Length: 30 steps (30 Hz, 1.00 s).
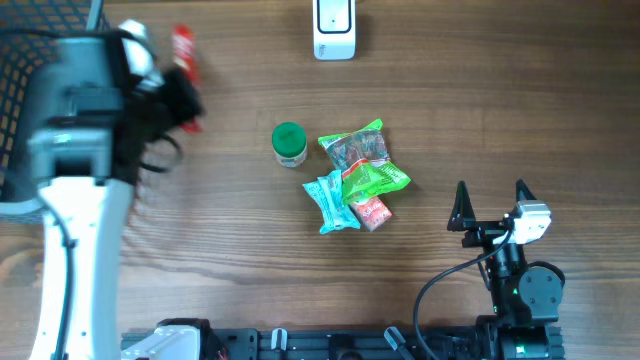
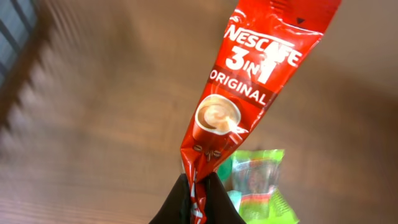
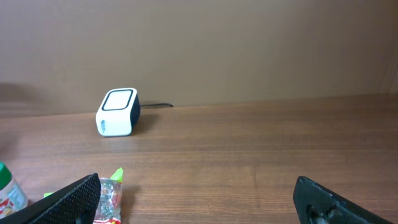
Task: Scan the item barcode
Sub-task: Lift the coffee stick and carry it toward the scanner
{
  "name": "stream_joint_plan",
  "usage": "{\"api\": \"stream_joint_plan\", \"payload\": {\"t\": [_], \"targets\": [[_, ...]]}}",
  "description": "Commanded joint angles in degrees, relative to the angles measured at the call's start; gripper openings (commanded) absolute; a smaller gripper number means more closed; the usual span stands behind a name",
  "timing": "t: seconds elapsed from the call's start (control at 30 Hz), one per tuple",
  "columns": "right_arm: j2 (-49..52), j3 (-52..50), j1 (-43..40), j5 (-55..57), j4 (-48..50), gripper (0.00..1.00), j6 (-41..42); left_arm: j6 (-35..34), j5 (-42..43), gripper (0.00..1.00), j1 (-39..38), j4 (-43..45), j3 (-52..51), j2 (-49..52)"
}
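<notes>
Beyond the left gripper (image 2: 198, 190), the coffee sachet (image 2: 244, 106) points lengthwise away, apparently tilted.

I see the red Nescafé coffee sachet (image 2: 249, 93) pinched by one end in the left gripper (image 2: 198, 190), far left. The white scanner (image 1: 334, 30) sits far centre.

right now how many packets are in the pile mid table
3: candy bag farthest back, teal packet on the left, red packet nearest; others may be hidden underneath.

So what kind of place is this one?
Probably a mock checkout bench: a white barcode scanner on a wooden table, loose snack packets, and a Nescafe sachet in the left fingers.
</notes>
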Motion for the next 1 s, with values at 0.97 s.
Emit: {"api": "stream_joint_plan", "payload": {"t": [0.97], "targets": [[0.04, -0.07, -0.15, -0.74, 0.17, 1.0, 0.83, -50.21, -5.9, 0.08, -32.87, 48.06, -54.12, 11.67]]}}
